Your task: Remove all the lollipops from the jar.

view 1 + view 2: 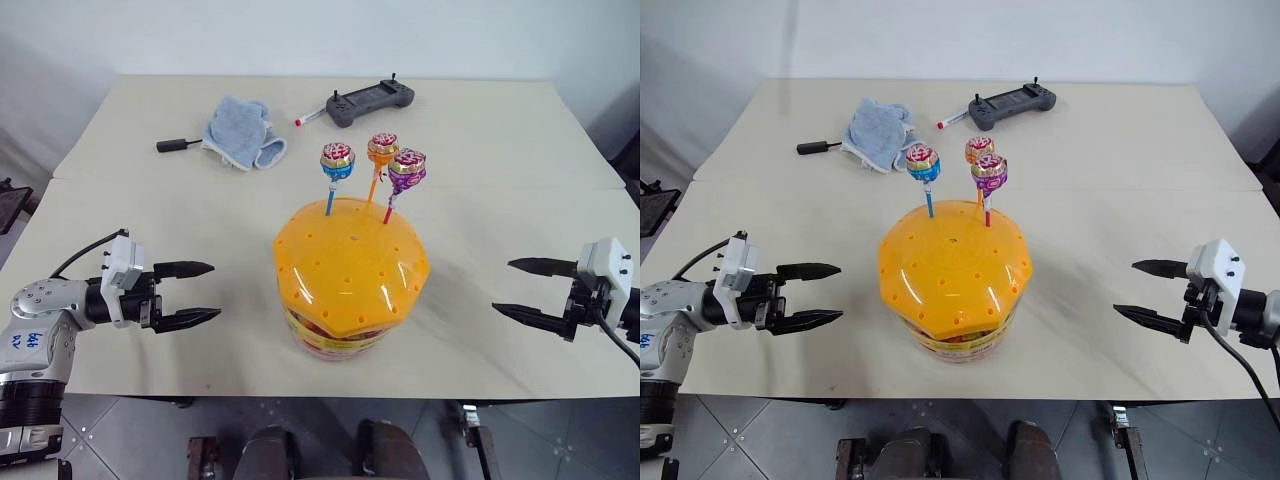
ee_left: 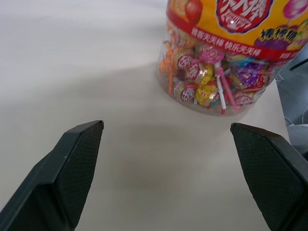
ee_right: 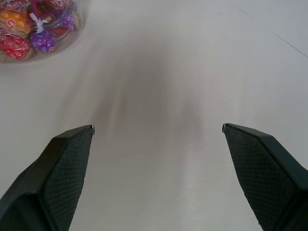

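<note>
the jar is sitting near the front middle of the pale table, its orange domed lid dotted with small holes. three lollipops are standing upright in the far edge of that lid: one on a blue stick, one on an orange stick and one in a purple wrapper on a red stick. through the clear wall in the left wrist view, many more wrapped sweets are showing, and the label is carrying chinese characters in white on a red band, too small for me to read with confidence.

the left gripper is hovering to the left of the jar, fingers spread wide and holding nothing. the right gripper is hovering well to the right, also wide apart and empty.

at the far side a blue-grey cloth, a black-handled tool, a red-tipped pen and a dark handheld controller are lying.
</note>
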`<action>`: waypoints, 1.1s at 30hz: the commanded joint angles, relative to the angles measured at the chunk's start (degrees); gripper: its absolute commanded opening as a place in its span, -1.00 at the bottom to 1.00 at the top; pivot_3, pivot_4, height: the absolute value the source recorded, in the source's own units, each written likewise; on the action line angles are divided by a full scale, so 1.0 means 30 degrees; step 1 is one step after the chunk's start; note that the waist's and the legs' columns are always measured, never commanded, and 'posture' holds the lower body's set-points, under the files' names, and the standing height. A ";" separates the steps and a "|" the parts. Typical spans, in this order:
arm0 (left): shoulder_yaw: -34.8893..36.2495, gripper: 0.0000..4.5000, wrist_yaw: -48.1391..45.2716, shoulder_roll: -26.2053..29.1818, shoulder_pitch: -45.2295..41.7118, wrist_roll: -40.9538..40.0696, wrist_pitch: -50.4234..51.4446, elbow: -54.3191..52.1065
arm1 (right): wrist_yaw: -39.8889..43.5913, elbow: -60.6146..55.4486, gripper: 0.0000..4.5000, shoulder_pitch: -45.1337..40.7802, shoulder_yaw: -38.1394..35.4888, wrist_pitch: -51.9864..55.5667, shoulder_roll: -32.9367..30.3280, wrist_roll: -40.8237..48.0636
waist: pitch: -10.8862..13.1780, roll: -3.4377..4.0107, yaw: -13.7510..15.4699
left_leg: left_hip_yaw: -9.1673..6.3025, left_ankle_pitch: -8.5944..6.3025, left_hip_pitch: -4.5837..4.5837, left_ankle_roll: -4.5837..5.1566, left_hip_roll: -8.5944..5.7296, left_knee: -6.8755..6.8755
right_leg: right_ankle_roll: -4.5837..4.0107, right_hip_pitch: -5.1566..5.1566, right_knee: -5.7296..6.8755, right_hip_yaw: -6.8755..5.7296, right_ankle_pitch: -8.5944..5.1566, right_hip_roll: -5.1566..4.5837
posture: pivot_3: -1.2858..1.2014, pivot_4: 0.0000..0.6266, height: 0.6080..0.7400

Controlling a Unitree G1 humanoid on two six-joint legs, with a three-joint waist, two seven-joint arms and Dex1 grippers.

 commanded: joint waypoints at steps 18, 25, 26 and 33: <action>0.2131 1.00 0.0772 0.3410 -0.2304 -0.2351 0.4411 -0.2923 | 0.1036 -0.0952 0.99 -0.1351 -0.1142 0.1434 -0.0753 0.2298 | 0.0000 0.0000 0.0040 | -0.0019 -0.0039 -0.0031 -0.0003 0.0027 0.0088 | -0.0001 -0.0006 0.0049 -0.0012 0.0000 0.0009 | 0.03 -0.52 1.00; 0.0662 1.00 0.0120 0.2748 -0.7156 -0.2728 0.4443 -0.2236 | 0.1090 -0.4647 0.99 -0.1840 -0.2739 0.3567 -0.1131 0.5622 | 0.0001 -0.0002 0.0035 | -0.0021 -0.0050 -0.0030 -0.0009 0.0023 0.0105 | 0.0000 -0.0011 0.0084 -0.0015 0.0000 0.0017 | 0.03 -0.52 1.00; 0.0359 1.00 -0.0074 0.2401 -0.7909 -0.2973 0.4582 -0.2183 | 0.1307 -0.5071 0.99 -0.1523 -0.3061 0.3879 -0.1209 0.6005 | 0.0000 -0.0004 0.0101 | -0.0023 -0.0050 -0.0030 -0.0009 0.0023 0.0108 | -0.0001 -0.0010 0.0094 -0.0016 0.0000 0.0017 | 0.03 -0.52 1.00; -0.1376 1.00 -0.1489 -0.0523 -1.1674 -0.4123 0.5480 -0.1421 | 0.1623 -0.7964 0.99 0.0450 -0.4801 0.5063 -0.0937 0.8046 | -0.0022 -0.0060 0.0082 | -0.0069 -0.0073 -0.0054 0.0016 -0.0001 0.0165 | 0.0004 0.0009 0.0110 -0.0049 0.0002 0.0004 | 0.03 -0.52 1.00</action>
